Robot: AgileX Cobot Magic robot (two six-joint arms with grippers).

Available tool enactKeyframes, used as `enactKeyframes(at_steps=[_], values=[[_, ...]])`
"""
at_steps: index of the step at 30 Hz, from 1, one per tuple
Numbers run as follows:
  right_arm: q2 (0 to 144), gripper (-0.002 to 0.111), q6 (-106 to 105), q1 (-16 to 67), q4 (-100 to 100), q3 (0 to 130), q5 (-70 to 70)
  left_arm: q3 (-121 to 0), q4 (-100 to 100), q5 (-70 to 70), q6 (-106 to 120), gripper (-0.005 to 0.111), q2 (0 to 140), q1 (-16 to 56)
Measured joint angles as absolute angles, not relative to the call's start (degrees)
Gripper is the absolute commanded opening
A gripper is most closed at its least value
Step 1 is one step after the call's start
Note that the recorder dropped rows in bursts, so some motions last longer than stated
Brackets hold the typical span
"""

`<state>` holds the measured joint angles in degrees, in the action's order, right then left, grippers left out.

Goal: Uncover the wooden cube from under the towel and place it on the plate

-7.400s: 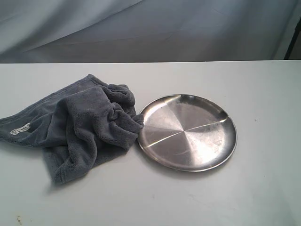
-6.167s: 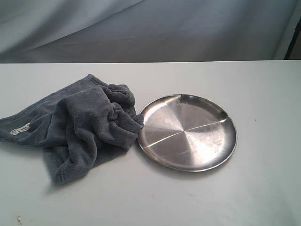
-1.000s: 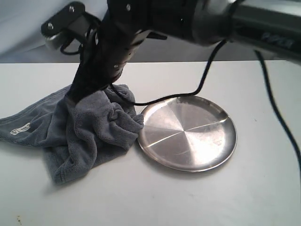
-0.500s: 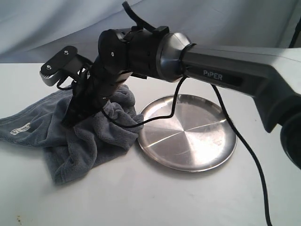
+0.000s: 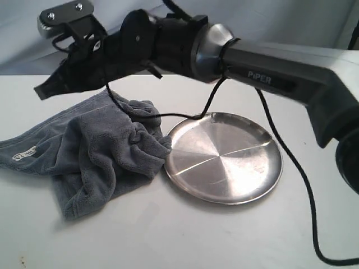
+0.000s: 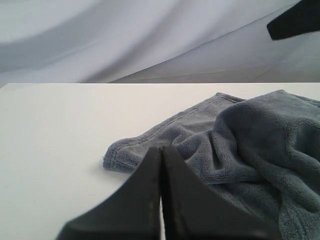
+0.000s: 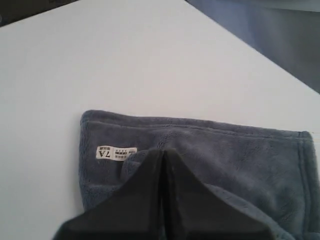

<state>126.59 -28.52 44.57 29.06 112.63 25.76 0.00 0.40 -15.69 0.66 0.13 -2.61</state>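
Observation:
The dark grey towel (image 5: 106, 151) lies bunched on the white table, its right folds touching the rim of the steel plate (image 5: 224, 157). The wooden cube is hidden. My right arm reaches across from the right, and its gripper (image 5: 40, 91) hangs shut and empty in the air above the towel's far left part. In the right wrist view that gripper (image 7: 163, 150) points down over the towel (image 7: 225, 160) next to its white label (image 7: 116, 153). My left gripper (image 6: 161, 148) is shut and empty, held well above the table, back from the towel.
The plate holds nothing. A black cable (image 5: 291, 162) from the right arm hangs past the plate's right side. A grey cloth backdrop (image 5: 280, 22) rises behind the table's far edge. The right gripper's dark tip (image 6: 295, 20) shows in the left wrist view.
The right gripper rose out of the towel's folds and swung up and to the left. It stayed shut. The towel lies as before, and the plate has not moved.

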Motion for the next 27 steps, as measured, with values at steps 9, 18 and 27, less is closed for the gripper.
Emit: enactKeyframes(at_steps=[9,18,27], values=[[126.59,0.0,-27.1,36.33,24.52,124.69,51.85,0.0,0.4,-15.57,0.66,0.0,0.13,-2.61],[126.59,0.0,-26.82,33.75,21.33,126.01,69.49,0.0,0.4,-15.57,0.66,0.0,0.13,-2.61],[126.59,0.0,-37.67,42.97,23.93,117.59,69.82,0.0,0.4,-15.57,0.66,0.0,0.13,-2.61]])
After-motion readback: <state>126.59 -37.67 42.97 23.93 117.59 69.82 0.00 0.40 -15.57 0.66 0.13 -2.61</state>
